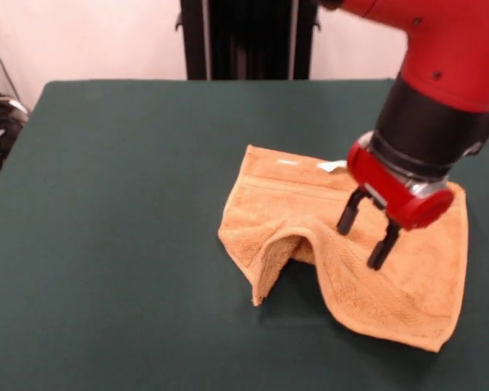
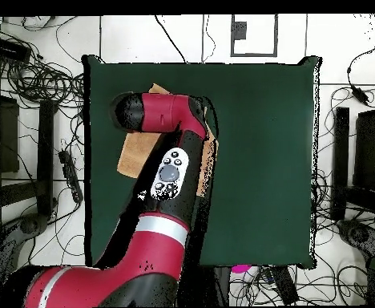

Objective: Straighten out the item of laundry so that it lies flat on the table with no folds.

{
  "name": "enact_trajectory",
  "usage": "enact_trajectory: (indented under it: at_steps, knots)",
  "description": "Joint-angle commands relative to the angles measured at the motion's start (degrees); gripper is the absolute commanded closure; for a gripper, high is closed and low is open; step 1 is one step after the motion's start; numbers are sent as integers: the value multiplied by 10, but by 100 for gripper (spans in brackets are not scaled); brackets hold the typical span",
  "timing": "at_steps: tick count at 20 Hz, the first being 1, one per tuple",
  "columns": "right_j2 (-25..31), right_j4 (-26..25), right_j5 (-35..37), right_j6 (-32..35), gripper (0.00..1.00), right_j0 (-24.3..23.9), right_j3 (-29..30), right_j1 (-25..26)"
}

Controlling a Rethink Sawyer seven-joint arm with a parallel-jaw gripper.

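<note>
Over rumpled towel [image 1: 407, 277], claw [image 1: 366, 236] open, on green table [image 1: 122, 204]

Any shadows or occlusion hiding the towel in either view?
Front view: towel mostly visible; dark shadow under its raised fold, open pincer covers a small patch. Overhead view: arm hides most of the towel; pincer unseen there.

Orange-tan terry towel [image 1: 342, 244] lying rumpled on the dark green table [image 1: 114, 228], with a raised fold forming a tent-like hump at its near-left part and a small white tag [image 1: 332, 166] at its far edge. Gripper [image 1: 367, 236] hanging just above the towel's middle, its two black fingers [image 1: 348, 213] spread apart and empty.
</note>
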Motion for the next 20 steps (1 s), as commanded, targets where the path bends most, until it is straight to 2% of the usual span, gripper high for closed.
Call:
enact_trajectory:
  at_steps: [1, 5, 11, 14, 20]
  knots:
    - [75, 20, 64, 39, 0, -18, 86, 10]
    - [62, 7, 100, 19, 0, -22, 95, -1]
    - [45, -9, 192, -23, 0, -23, 163, -85]
    - [51, -18, 189, -53, 0, -29, 200, -117]
    - [71, -31, 122, -58, 0, -26, 227, -125]
